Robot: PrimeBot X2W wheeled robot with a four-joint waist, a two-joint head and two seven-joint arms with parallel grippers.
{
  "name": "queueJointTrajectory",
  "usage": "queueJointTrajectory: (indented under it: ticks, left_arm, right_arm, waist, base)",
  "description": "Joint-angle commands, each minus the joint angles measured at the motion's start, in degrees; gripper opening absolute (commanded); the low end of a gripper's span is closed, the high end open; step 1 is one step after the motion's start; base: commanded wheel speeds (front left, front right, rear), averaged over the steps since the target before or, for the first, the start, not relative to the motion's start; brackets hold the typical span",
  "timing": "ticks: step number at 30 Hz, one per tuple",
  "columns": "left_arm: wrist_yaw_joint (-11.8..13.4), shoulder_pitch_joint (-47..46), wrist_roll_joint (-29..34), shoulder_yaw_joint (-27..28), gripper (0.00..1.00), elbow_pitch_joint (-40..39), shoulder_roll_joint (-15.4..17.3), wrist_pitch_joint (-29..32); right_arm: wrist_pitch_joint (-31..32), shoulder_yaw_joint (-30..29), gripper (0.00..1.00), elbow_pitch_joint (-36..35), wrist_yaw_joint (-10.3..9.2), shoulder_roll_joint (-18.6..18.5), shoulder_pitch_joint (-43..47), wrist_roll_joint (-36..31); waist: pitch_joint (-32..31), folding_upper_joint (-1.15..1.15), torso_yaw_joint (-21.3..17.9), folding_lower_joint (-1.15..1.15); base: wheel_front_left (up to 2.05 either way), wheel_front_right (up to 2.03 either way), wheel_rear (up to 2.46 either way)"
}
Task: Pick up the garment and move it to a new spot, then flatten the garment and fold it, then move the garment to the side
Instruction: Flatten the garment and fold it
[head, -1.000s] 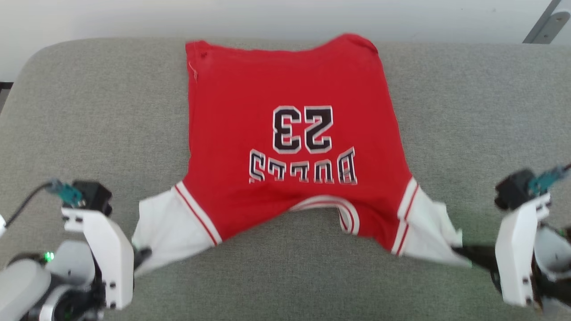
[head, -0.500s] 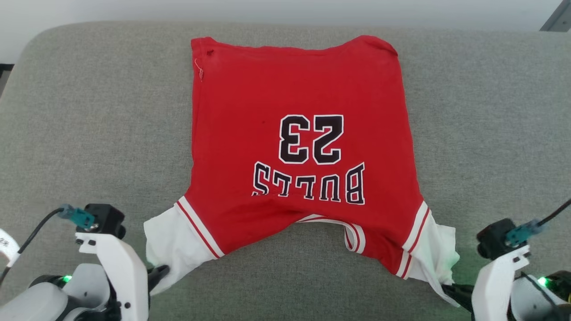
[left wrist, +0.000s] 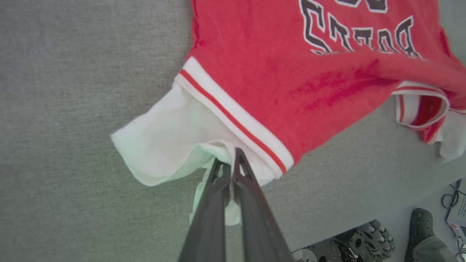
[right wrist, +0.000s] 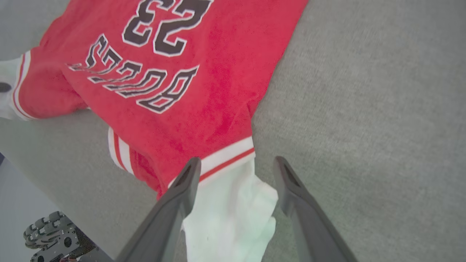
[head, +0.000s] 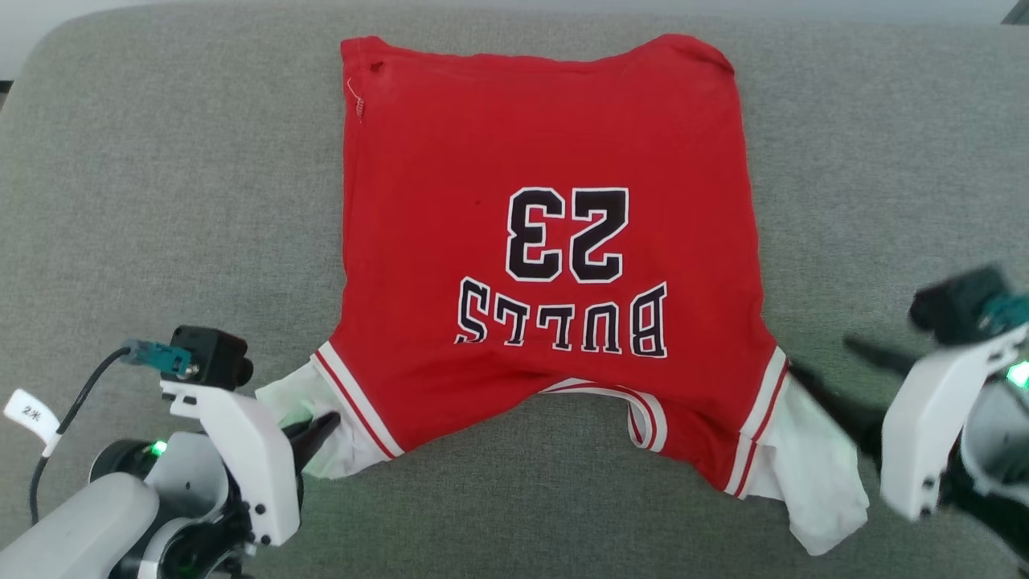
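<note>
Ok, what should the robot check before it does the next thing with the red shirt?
1. Hold on the left sleeve: ok, the left gripper is shut on its white fabric.
2. Other hand free: ok, the right gripper is open, fingers spread either side of the right sleeve.
3. Is the shirt lying on the couch, lettering up: ok.
4. Sleeves smooth: not ok, both are crumpled.
5. Is the collar flat: not ok, it is bunched.
6. Folded: not ok, not yet done.
</note>
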Motion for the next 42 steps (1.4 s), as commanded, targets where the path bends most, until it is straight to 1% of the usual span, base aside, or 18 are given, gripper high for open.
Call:
queueJointTrajectory:
  ticks: [1, 3, 5, 8, 11, 14, 21, 26, 27, 28, 29, 34, 36, 37, 38, 42]
  left_arm:
    - [-0.71, -1.19, 1.43, -0.11, 0.0, 0.85, -0.68, -0.69]
    - [-1.49, -1.88, 1.58, -0.43, 0.0, 1.71, -1.77, -1.17]
    - [-2.21, -2.69, 2.04, -0.69, 0.0, 2.59, -2.64, -1.58]
    - [-3.31, -4.12, 2.73, -1.12, 0.0, 3.8, -4.15, -1.79]
    - [-4.53, -5.72, 3.38, -1.6, 0.0, 5.06, -5.71, -1.92]
    - [-5.85, -7.06, 4.0, -2.17, 0.0, 6.44, -7.34, -2.1]
    - [-8.61, -10.07, 4.92, -3.47, 0.0, 9.65, -11.17, -2.47]
    - [-10.77, -12.14, 5.07, -4.51, 0.0, 12.22, -13.96, -2.5]
    - [-11.53, -12.64, 4.96, -4.77, 0.0, 13.37, -14.96, -2.63]
    - [-11.9, -12.87, 5.03, -4.96, 0.0, 13.91, -15.41, -2.76]
    - [-11.9, -12.87, 5.03, -4.96, 0.0, 13.91, -15.41, -2.76]
    - [-13.61, -13.63, 4.75, -5.44, 0.0, 16.66, -17.22, -3.15]
    - [-14.07, -13.91, 4.49, -5.48, 0.0, 17.61, -17.74, -3.28]
    - [-14.3, -14.02, 4.36, -5.48, 0.0, 18.07, -17.94, -3.33]
    - [-14.5, -14.13, 4.31, -5.49, 0.0, 18.41, -18.12, -3.47]
    - [-14.9, -14.17, 3.96, -4.93, 0.0, 20.01, -17.98, -3.98]
  right_arm:
    - [-0.06, -0.75, 1.0, -0.89, -0.03, 0.87, -2.31, -0.5]
    - [-1.07, -1.64, 1.0, -1.08, -0.02, 1.33, -5.41, -1.92]
    - [-2.18, -2.12, 1.0, 0.45, -0.02, 2.05, -8.89, -3.13]
    - [-5.68, -2.47, 1.0, 4.61, -0.02, 2.49, -15.5, -5.09]
    - [-8.97, -1.3, 1.0, 10.97, -0.02, 1.53, -22.16, -7.2]
    - [-11.78, -0.22, 1.0, 18.95, -0.02, 1.41, -28.81, -8.54]
    - [-14.23, 2.17, 1.0, 38.88, -0.02, 0.68, -42.58, -11.58]
    - [-12.47, 2.29, 1.0, 51.47, -0.02, 0.28, -49.81, -13.03]
    - [-10.53, 1.68, 1.0, 56.34, -0.02, 0.51, -51.86, -13.42]
    - [-9.37, 1.0, 1.0, 58.84, -0.02, 0.71, -52.85, -13.59]
    - [-9.37, 1.0, 1.0, 58.84, -0.02, 0.71, -52.85, -13.59]
    - [-1.66, 0.8, 1.0, 69.72, -0.01, 2.0, -53.67, -13.95]
    - [1.43, 1.96, 1.0, 72.81, -0.01, 2.46, -52.95, -14.31]
    - [2.71, 2.53, 0.44, 73.69, 0.0, 2.61, -52.71, -14.36]
    - [2.79, 3.03, 0.0, 73.94, 0.02, 2.45, -52.84, -14.54]
    - [0.51, 4.38, 0.0, 71.95, -0.03, 0.87, -54.23, -13.42]
  waist:
    - [0.54, 0.0, 0.16, 0.0]
    - [1.18, 0.0, 0.5, 0.0]
    - [1.89, 0.0, 0.98, 0.0]
    - [3.04, 0.0, 2.06, 0.0]
    - [4.27, 0.0, 3.62, 0.0]
    - [5.43, 0.0, 5.34, 0.0]
    - [8.37, 0.0, 9.93, 0.0]
    - [10.13, 0.0, 13.71, 0.0]
    - [10.68, 0.0, 14.93, 0.0]
    - [10.92, 0.0, 15.46, 0.0]
    - [10.92, 0.0, 15.46, 0.0]
    - [11.47, 0.0, 17.41, 0.0]
    - [11.46, 0.0, 17.74, 0.0]
    - [11.44, 0.0, 17.82, 0.0]
    - [11.43, 0.0, 17.82, 0.0]
    - [11.09, 0.0, 16.89, 0.0]
  base:
    - [0.0, 0.0, 0.0]
    - [0.0, 0.0, 0.0]
    - [0.0, 0.0, 0.0]
    - [0.0, 0.0, 0.0]
    - [0.0, 0.0, 0.0]
    - [0.0, 0.0, 0.0]
    - [0.0, 0.0, 0.0]
    - [0.0, 0.0, 0.0]
    - [0.0, 0.0, 0.0]
    - [0.0, 0.0, 0.0]
    - [0.0, 0.0, 0.0]
    - [0.0, 0.0, 0.0]
    - [0.0, 0.0, 0.0]
    - [0.0, 0.0, 0.0]
    - [0.0, 0.0, 0.0]
    - [0.0, 0.0, 0.0]
